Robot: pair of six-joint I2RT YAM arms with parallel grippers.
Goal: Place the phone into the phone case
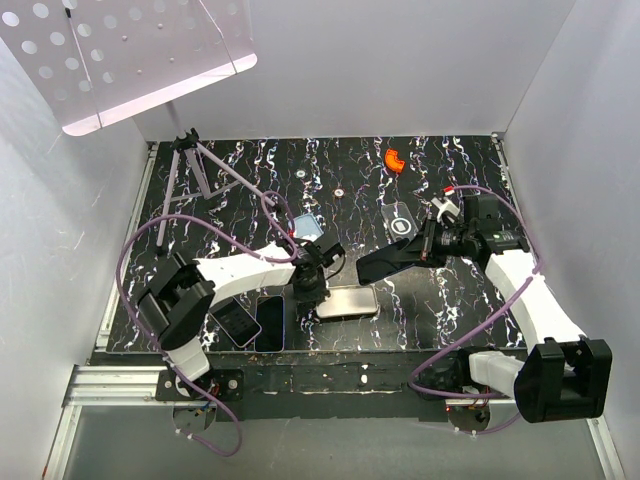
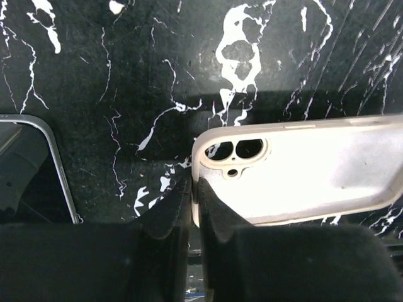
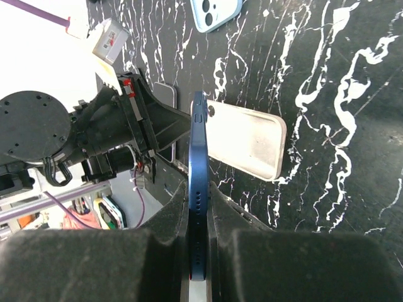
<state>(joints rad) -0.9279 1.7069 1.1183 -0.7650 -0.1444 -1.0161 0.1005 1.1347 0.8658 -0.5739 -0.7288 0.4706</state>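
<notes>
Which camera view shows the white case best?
The left wrist view: the case is close up, with its camera cutout and rim clear and the left claw at its edge. The top view shows it small and washed out. The right wrist view shows it partly behind the phone.

**Premises:** a robotics laboratory test cell.

**Evidence:**
- 2 robot arms (image 1: pixel 250 270) mounted at the near edge, with an aluminium extrusion rail (image 1: pixel 110 385) in front of the left gripper (image 1: pixel 312 297) and right gripper (image 1: pixel 415 250).
- Plain white enclosure walls (image 1: pixel 570 100) to either side of and beyond the jaws.
- A black marble-patterned mat (image 1: pixel 450 310) beneath them.
- A perforated white panel (image 1: pixel 120 50) overhead, beyond the left jaws.
- Loose purple cabling (image 1: pixel 119 268) trailing off both arms.
</notes>
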